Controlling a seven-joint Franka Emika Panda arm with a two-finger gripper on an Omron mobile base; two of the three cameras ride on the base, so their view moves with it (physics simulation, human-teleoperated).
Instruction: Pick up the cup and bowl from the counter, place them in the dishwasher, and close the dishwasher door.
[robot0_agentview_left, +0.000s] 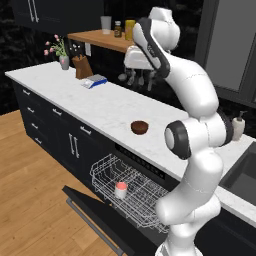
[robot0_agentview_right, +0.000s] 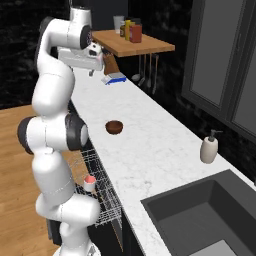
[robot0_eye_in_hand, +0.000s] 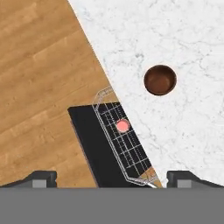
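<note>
The dark-brown bowl (robot0_agentview_left: 139, 127) (robot0_agentview_right: 114, 127) (robot0_eye_in_hand: 160, 79) sits alone on the white marble counter (robot0_agentview_left: 100, 105) (robot0_agentview_right: 150, 130) (robot0_eye_in_hand: 175, 35), near its front edge. The white cup with the red top (robot0_agentview_left: 121, 189) (robot0_agentview_right: 89, 182) (robot0_eye_in_hand: 123, 125) stands upright in the dishwasher's pulled-out wire rack (robot0_agentview_left: 107, 172) (robot0_eye_in_hand: 131, 153). The dishwasher door (robot0_agentview_left: 95, 210) (robot0_eye_in_hand: 92, 135) lies folded down under the rack. My gripper (robot0_agentview_left: 136, 71) (robot0_agentview_right: 89, 71) (robot0_eye_in_hand: 113, 178) hangs high above the counter, pointing down, open and empty, with the bowl and rack far below it.
A beige soap bottle (robot0_agentview_left: 238, 125) (robot0_agentview_right: 209, 148) stands beside the dark sink (robot0_agentview_right: 200, 215) on the right. A knife block (robot0_agentview_left: 82, 67), a flower vase (robot0_agentview_left: 64, 61) and a blue-white item (robot0_agentview_left: 94, 81) (robot0_agentview_right: 114, 78) sit at the far end. A wooden shelf (robot0_agentview_left: 100, 39) (robot0_agentview_right: 135, 47) carries jars.
</note>
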